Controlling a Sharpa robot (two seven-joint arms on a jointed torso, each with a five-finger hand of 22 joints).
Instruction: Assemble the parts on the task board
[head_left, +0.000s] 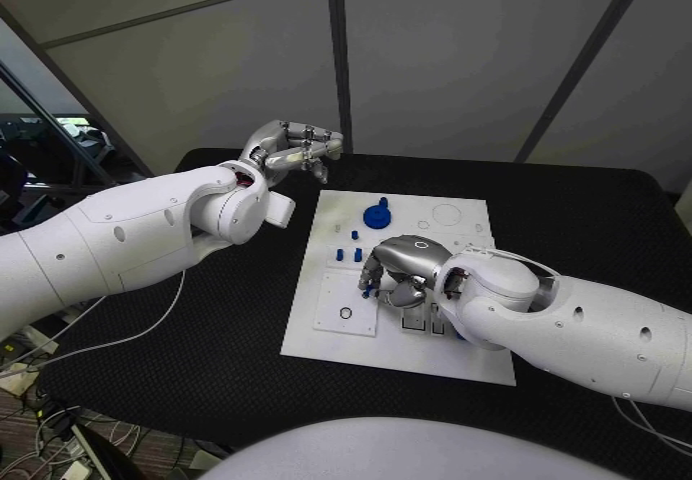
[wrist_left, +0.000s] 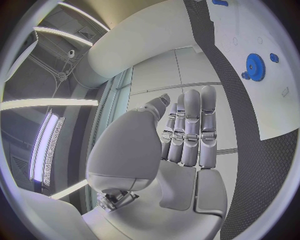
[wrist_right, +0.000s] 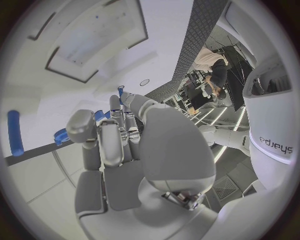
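Hidden: your right robot hand (head_left: 400, 268) covers the middle of the board (head_left: 329, 330), so you cannot see what lies under its palm; a few blue bits peek out by its fingertips (head_left: 369, 290).
Hard to read: you cannot tell from the head view if those fingers actually pinch a part; the right wrist view shows a small blue part (wrist_right: 120, 90) at the fingertips, contact unclear.
Right robot hand: bent down over the board's centre, fingers curled toward the plate; grasp cannot be told.
Left robot hand (head_left: 293, 148): raised off the bench (head_left: 577, 215), beyond the board's far left corner, fingers partly curled and side by side, released, nothing in it.
Board: white plate in the middle of the bench, long side running away from you.
Parts: blue gear (head_left: 376, 214) on the board's far half; small blue pegs (head_left: 348, 245) just on the near side of it; in the right wrist view a blue rod (wrist_right: 14, 132) lies on the board.
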